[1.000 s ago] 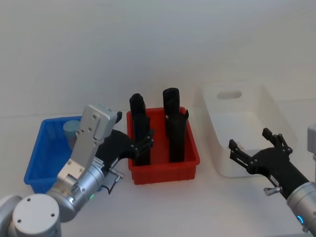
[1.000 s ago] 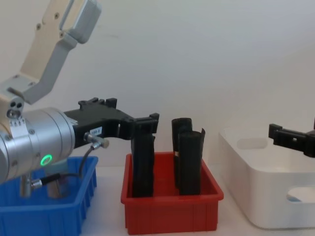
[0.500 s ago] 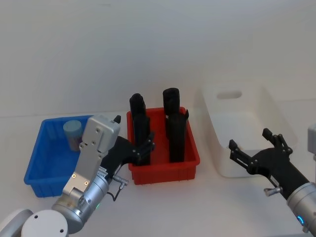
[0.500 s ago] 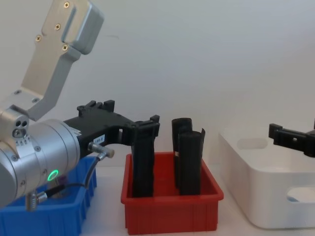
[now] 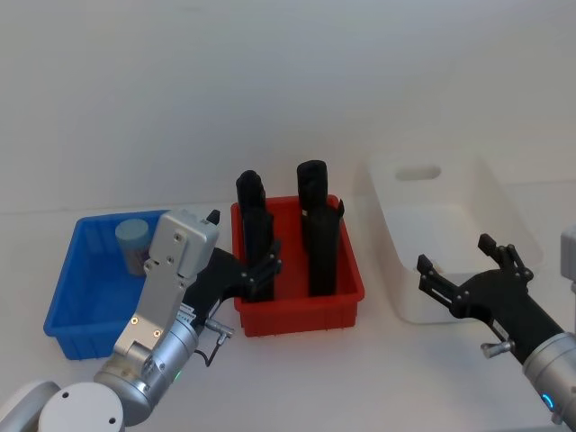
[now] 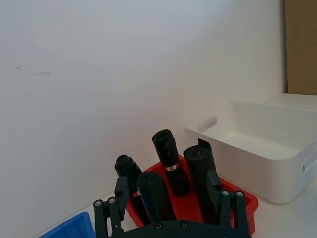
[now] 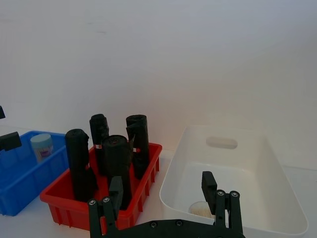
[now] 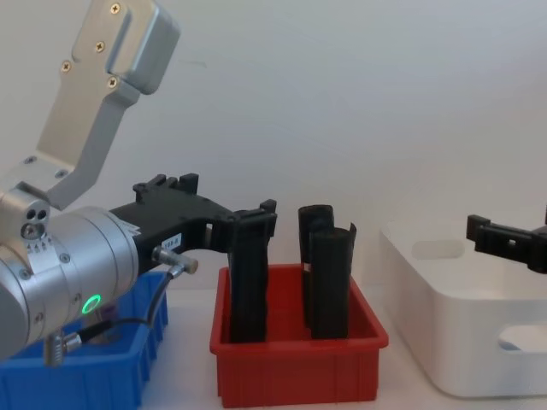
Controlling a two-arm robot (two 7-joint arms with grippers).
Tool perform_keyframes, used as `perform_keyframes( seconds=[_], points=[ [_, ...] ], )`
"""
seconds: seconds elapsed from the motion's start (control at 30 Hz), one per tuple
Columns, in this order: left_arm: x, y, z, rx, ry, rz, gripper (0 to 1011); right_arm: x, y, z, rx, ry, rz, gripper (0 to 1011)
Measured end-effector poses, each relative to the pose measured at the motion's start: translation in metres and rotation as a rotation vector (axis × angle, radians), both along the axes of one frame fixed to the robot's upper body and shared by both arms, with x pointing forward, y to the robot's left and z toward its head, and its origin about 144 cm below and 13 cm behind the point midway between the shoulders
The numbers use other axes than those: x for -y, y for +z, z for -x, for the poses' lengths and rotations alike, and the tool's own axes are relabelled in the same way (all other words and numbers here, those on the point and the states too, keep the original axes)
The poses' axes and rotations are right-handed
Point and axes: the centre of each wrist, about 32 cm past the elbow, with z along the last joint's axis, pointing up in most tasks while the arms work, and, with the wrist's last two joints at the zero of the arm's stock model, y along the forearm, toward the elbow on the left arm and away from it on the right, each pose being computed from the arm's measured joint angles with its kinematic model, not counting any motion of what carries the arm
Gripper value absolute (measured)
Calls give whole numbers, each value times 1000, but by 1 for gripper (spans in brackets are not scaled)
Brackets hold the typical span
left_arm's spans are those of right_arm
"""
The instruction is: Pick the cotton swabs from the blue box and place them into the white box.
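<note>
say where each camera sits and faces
Head: high, looking down on blue box, red bin, white box; left gripper, right gripper show.
Chest: low, looking across; left gripper large, right gripper at edge.
Left wrist: behind open fingers, facing red bin.
Right wrist: behind open fingers, facing white box.
Head and right wrist share the cotton swabs in the blue box.

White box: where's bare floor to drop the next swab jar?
White box: floor bare from the handle-cutout wall to mid-box; one cotton swab jar sits by the robot-side wall. Red bin is crowded with black rolls.
</note>
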Motion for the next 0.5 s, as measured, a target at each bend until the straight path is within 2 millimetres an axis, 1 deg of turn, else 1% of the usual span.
perform_keyframes(
  seconds=[0.37,0.5],
  points=[
    [0,0,0,-1,0,0,1000,0,0,-1,0,4,2,1001],
    [0,0,0,-1,0,0,1000,0,-1,-5,1,15,8,1002]
  ],
)
